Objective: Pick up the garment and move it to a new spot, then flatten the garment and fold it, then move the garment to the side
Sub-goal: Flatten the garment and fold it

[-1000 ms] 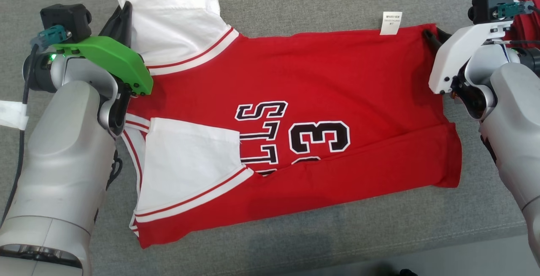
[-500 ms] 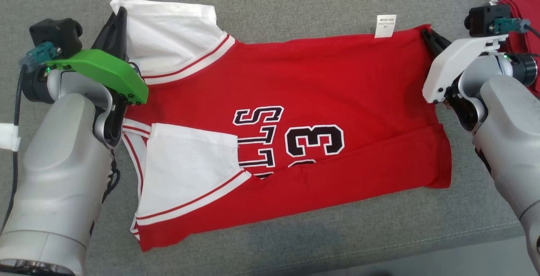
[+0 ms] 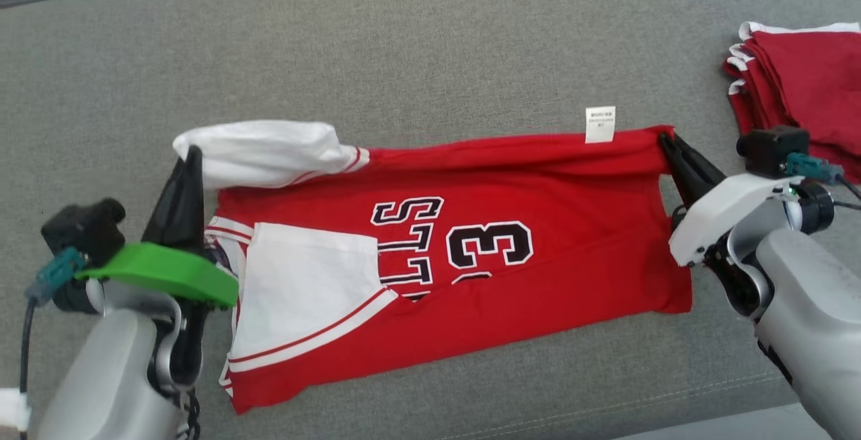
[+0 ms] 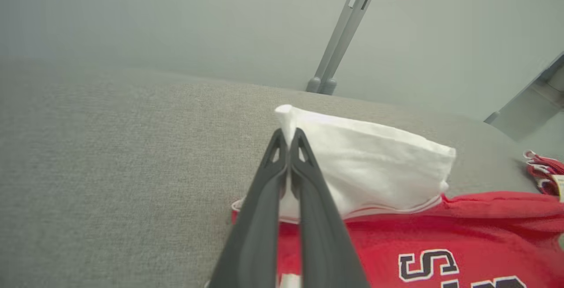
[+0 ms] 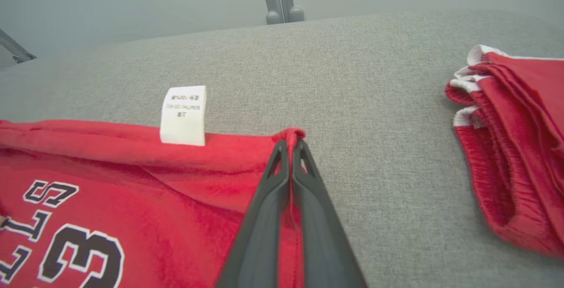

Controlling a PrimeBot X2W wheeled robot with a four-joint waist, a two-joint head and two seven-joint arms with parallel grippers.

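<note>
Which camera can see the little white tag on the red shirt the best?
The right wrist view: the tag is big and close, on the shirt's edge, with its print lines visible. The head view shows the tag small. The left wrist view has a pale sliver at its right edge, maybe the tag.

Your left wrist cover (image 3: 161,272) bright green, your right wrist cover (image 3: 723,214) white, forearms (image 3: 114,373) silver-grey, black camera block (image 3: 84,228) with teal plug (image 3: 57,272) on each, claw fingers (image 3: 178,204) long, dark

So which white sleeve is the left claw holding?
The far sleeve, bunched along the jersey's top edge, in the left claw; the near sleeve lies flat.
</note>
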